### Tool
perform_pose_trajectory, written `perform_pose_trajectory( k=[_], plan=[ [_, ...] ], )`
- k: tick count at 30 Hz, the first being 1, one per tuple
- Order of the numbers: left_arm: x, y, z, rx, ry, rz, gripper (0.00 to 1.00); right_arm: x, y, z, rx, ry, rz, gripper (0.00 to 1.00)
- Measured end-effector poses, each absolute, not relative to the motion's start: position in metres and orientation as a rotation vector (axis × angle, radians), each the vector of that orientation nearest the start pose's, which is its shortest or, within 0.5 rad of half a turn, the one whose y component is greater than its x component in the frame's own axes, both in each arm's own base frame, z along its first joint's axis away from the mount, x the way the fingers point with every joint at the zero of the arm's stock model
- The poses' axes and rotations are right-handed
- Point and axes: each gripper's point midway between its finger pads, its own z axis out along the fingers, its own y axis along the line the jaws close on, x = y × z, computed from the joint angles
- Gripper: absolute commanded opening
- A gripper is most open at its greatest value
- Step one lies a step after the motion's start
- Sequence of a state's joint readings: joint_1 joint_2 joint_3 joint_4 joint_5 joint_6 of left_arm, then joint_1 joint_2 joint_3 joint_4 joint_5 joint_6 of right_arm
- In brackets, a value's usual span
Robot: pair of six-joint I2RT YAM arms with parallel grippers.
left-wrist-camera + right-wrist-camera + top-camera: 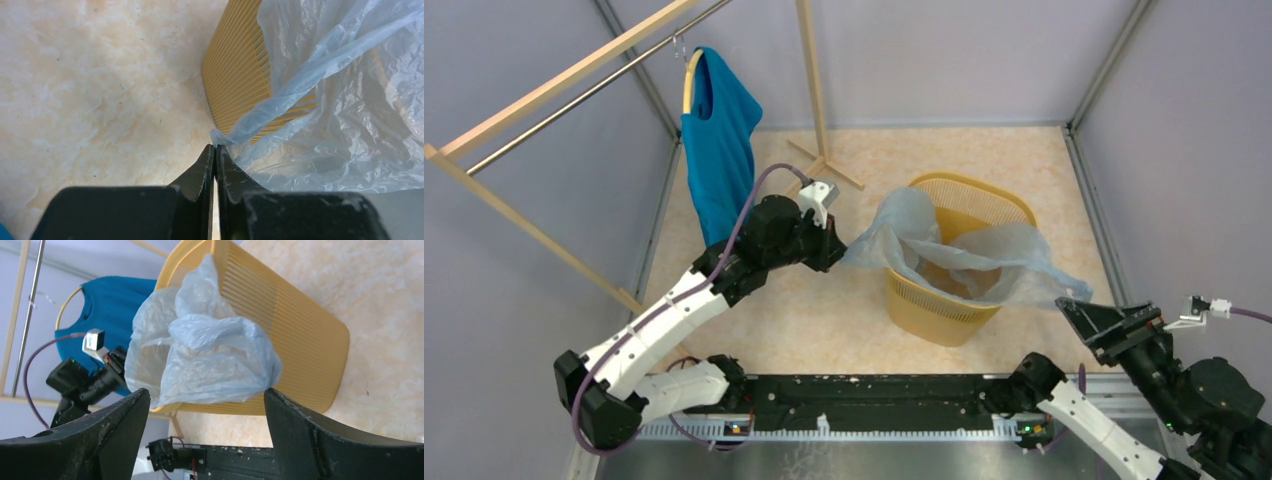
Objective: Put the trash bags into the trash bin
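I see the trash bag (984, 262) draped over the trash bin (934, 312), with edges spilling out at 9 and 4 o'clock. My left gripper (216, 150) pinches 1 corner and my right gripper (1074, 320) is spread and empty. I judge tucking in remains.

The right tool (206, 392) is spread wide, its two dark fingers (115, 432) apart from the trash bin (300, 335). The pale, crinkled trash bag (210, 355) is bunched over the bin's rim and mouth. The left tool (112, 371) meets the bag's edge, with a teal shirt (115, 300) behind it. A strip of bare marbled surface (380, 300) lies between the bin and the black bar (225, 460) at the near edge.
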State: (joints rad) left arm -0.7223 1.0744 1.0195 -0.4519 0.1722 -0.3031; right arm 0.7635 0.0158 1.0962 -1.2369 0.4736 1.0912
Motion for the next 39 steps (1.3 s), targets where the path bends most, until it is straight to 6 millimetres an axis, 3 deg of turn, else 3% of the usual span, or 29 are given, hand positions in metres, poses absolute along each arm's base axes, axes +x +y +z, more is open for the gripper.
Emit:
perform_pose_trajectory(
  k=[5, 10, 12, 17, 21, 24, 28, 32, 39],
  plan=[
    [0.224, -0.25, 0.242, 0.569, 2.085, -0.772, 0.14, 0.071, 0.03, 0.305, 0.508, 1.728, 1.018, 0.89],
    [0.223, -0.249, 0.24, 0.569, 2.093, -0.765, 0.2, 0.087, 0.048, 0.289, 0.501, 1.761, 1.006, 0.8],
    [0.223, -0.249, 0.239, 0.566, 2.096, -0.765, 0.31, 0.097, 0.052, 0.287, 0.527, 1.743, 1.003, 0.8],
    [0.223, -0.243, 0.24, 0.511, 2.107, -0.751, 0.74, 0.112, 0.06, 0.293, 0.578, 1.681, 1.036, 0.82],
    [0.214, -0.232, 0.255, 0.468, 2.056, -0.765, 0.97, 0.117, 0.059, 0.292, 0.647, 1.663, 1.052, 0.74],
    [0.201, -0.231, 0.279, 0.488, 1.966, -0.841, 0.98, 0.119, 0.059, 0.29, 0.674, 1.659, 1.054, 0.65],
    [0.179, -0.238, 0.303, 0.562, 1.829, -0.979, 0.98, 0.121, 0.058, 0.288, 0.683, 1.659, 1.042, 0.65],
    [0.166, -0.248, 0.308, 0.632, 1.771, -1.078, 0.98, 0.121, 0.057, 0.286, 0.684, 1.663, 1.03, 0.66],
    [0.17, -0.269, 0.301, 0.693, 1.749, -1.151, 0.98, 0.12, 0.056, 0.283, 0.675, 1.675, 1.015, 0.66]
  ],
)
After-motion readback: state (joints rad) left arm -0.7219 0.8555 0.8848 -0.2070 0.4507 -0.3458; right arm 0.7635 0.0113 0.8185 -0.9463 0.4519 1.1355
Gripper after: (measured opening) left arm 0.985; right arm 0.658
